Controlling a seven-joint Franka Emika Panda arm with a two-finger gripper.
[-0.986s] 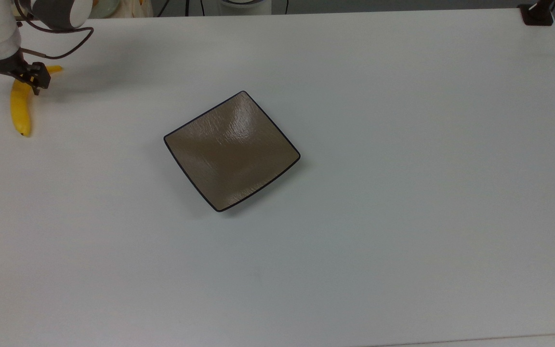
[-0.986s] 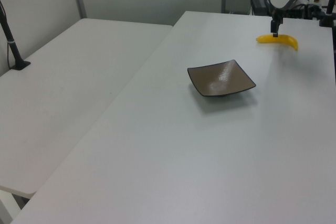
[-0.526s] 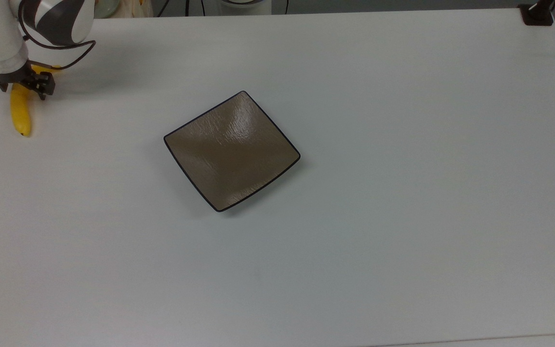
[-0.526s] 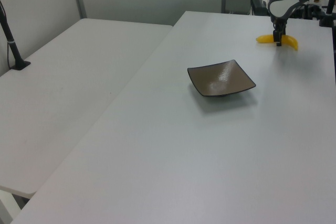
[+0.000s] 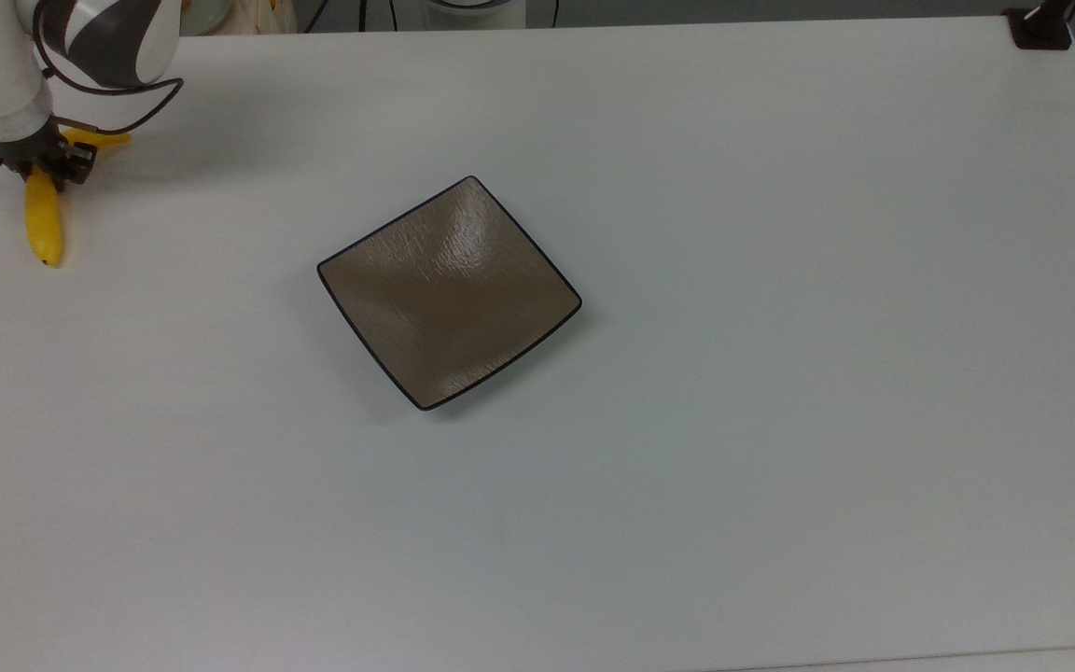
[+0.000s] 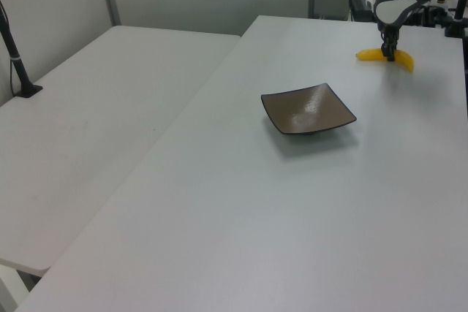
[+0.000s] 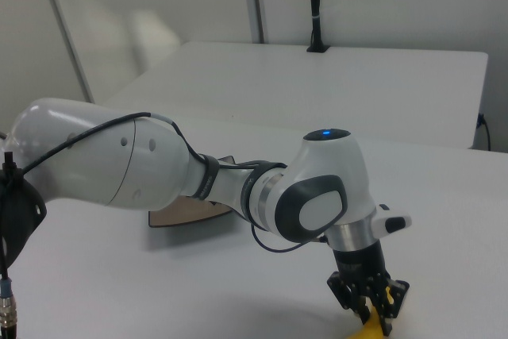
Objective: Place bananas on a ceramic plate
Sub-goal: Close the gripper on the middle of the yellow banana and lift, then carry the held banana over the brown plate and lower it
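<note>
Gripper [image 5: 46,168] was down at the white table [image 5: 780,420] surface in the far upper-left corner of the top view, its two dark fingers drawn in against the sides of the banana [image 5: 44,219], clamped on it near the stem end. Banana lay flat on the table; in the top view its stem [image 5: 99,140] poked out to the right of the fingers and the body ran down to a small dark tip. Left view agreed: gripper [image 6: 390,52] stood upright over the middle of the banana [image 6: 404,62], with yellow showing on both sides of the fingers. Right view had the gripper [image 7: 370,298] pointing straight down below the white wrist, yellow [image 7: 367,329] visible between and under the fingers at the bottom edge. Ceramic plate [image 5: 450,292] sat near mid-table, well apart from the banana and to its right in the top view, turned corner-up like a diamond, nothing on it. In the left view the plate [image 6: 308,109] lay nearer the camera than the banana. A black post base [image 5: 1040,26] was at the top view's upper-right table corner.
</note>
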